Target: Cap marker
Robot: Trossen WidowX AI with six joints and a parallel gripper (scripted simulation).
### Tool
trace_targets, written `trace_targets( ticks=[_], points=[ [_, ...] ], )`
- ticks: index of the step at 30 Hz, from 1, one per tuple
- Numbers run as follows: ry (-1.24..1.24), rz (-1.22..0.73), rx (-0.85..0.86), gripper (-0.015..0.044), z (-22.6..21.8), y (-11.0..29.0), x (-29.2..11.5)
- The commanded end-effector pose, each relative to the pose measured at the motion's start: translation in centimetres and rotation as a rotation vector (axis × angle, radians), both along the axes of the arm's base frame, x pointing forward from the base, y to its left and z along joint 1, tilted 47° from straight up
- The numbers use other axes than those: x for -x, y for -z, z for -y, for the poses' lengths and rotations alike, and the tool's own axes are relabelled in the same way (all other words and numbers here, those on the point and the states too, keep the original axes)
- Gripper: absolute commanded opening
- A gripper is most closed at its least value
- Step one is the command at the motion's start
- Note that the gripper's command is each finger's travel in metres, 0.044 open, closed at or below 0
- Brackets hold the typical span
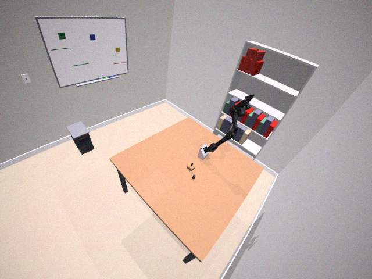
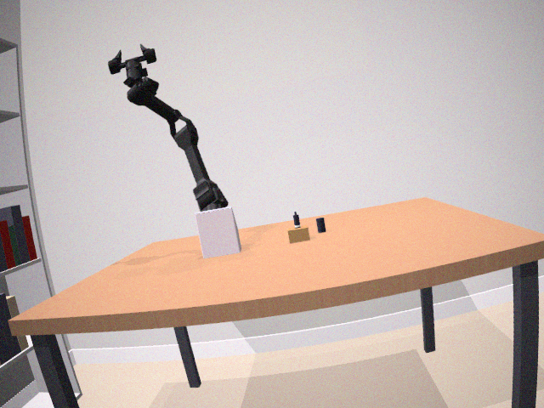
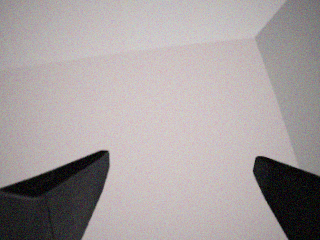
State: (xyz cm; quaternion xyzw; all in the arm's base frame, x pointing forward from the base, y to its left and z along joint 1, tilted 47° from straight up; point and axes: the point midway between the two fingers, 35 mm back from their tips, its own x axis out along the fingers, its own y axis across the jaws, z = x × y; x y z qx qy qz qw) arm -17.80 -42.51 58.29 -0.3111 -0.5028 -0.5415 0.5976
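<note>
Cap (image 2: pixel 320 224) stands upright on the table (image 2: pixel 395 254) near the middle of the exterior view, just right of the holder block (image 2: pixel 298 235), apart from it. The marker (image 2: pixel 296 218) stands in this block, uncapped. The pincer (image 2: pixel 131 54) is far from them, in the upper left of the frame, pointing upward, with its 2 fingers spread wide and holding nothing.

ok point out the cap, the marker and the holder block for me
cap (image 2: pixel 320 224), exterior view, middle of its dark side
marker (image 2: pixel 296 219), exterior view, its upright body
holder block (image 2: pixel 298 235), exterior view, its front face
</note>
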Motion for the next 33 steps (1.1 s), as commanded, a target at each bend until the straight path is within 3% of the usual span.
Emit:
trace_targets(
  ticks=[1,6,19,24,33],
  points=[
    [-0.001,0.000,-0.003,0.0374,0.1,0.0,-0.1],
    [-0.021,-0.010,-0.106,0.0247,3.1,1.2,-2.8],
    [-0.107,-0.221,-0.518,0.0247,11.7,7.8,-18.7],
    [-0.218,-0.246,-0.618,0.0247,12.5,10.5,-24.5],
    [-0.281,-0.489,-0.800,0.0247,12.7,15.9,-33.9]
  ],
)
